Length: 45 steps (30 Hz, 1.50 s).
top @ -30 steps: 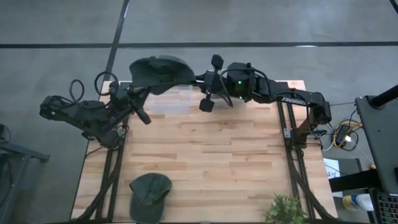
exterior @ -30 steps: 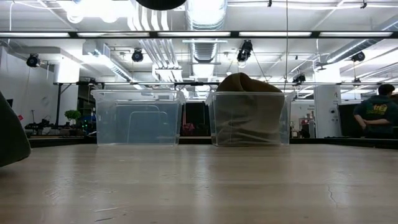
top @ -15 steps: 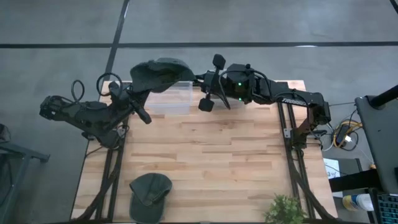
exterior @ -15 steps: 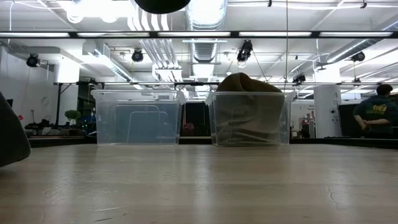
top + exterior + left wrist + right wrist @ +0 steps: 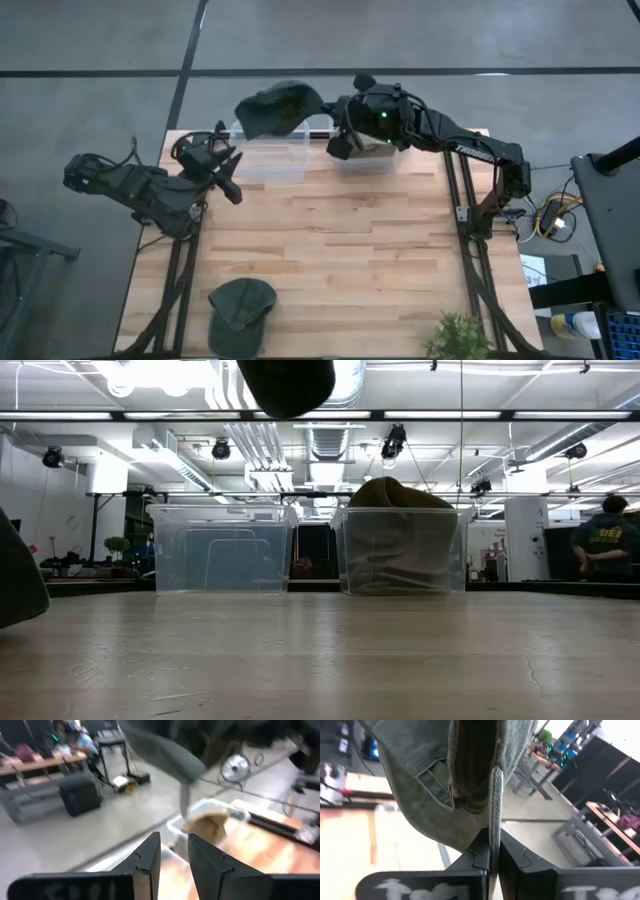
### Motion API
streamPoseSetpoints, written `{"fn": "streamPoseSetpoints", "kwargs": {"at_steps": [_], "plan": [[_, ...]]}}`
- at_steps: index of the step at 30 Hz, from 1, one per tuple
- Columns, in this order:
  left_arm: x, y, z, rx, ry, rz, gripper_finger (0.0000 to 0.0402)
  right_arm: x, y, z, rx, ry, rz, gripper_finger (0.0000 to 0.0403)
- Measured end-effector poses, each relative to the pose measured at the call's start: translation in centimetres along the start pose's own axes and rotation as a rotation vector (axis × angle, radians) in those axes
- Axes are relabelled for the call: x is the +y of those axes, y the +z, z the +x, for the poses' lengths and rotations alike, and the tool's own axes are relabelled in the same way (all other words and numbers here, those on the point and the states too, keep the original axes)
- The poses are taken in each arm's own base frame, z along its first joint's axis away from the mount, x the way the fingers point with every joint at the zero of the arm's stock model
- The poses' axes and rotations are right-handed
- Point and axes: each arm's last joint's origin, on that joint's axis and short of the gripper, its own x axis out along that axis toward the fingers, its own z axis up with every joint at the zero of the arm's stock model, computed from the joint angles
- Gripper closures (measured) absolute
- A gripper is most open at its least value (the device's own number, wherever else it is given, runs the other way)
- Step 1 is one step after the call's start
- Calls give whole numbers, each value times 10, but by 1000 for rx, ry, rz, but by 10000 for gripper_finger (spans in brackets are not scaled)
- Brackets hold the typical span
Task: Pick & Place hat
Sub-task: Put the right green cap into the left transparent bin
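Held hat: a dark green hat (image 5: pixel 277 107) hangs in the air over the far edge of the tabletop (image 5: pixel 330 250), above the left clear bin (image 5: pixel 270 160).
Right gripper (image 5: pixel 338 128): pinched tight on the hat's edge, fabric clamped between its fingers (image 5: pixel 481 852).
Right clear bin (image 5: pixel 400 550): holds a brown hat (image 5: pixel 398 495) that bulges above its rim.
Left gripper (image 5: pixel 228 178): beside the left bin, fingers (image 5: pixel 150 855) slightly parted, holding nothing.
Second green hat (image 5: pixel 240 312): lies at the near left edge of the tabletop.
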Motion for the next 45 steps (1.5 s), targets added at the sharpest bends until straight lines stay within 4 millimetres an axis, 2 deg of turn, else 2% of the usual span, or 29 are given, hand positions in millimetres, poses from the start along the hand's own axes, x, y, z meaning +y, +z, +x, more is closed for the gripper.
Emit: {"fn": "streamPoseSetpoints", "kwargs": {"at_steps": [7, 13, 23, 28, 32, 45], "plan": [[-9, -24, 4, 113, -70, -40, 310, -11, -14, 15, 53, 70, 29, 394], [-18, -51, 7, 158, -98, -53, 310, -12, -28, 42, 114, 139, 46, 394], [-44, -82, -3, 75, -244, -63, 310, -6, -30, 94, 275, 246, -54, 394], [-50, -90, -10, 25, -273, -31, 310, 0, -49, 114, 315, 291, -119, 394], [-48, -90, -13, -2, -252, -21, 310, -3, -55, 121, 323, 286, -123, 394], [-42, -88, -14, -33, -193, -43, 310, -4, -49, 119, 263, 310, -139, 392]]}}
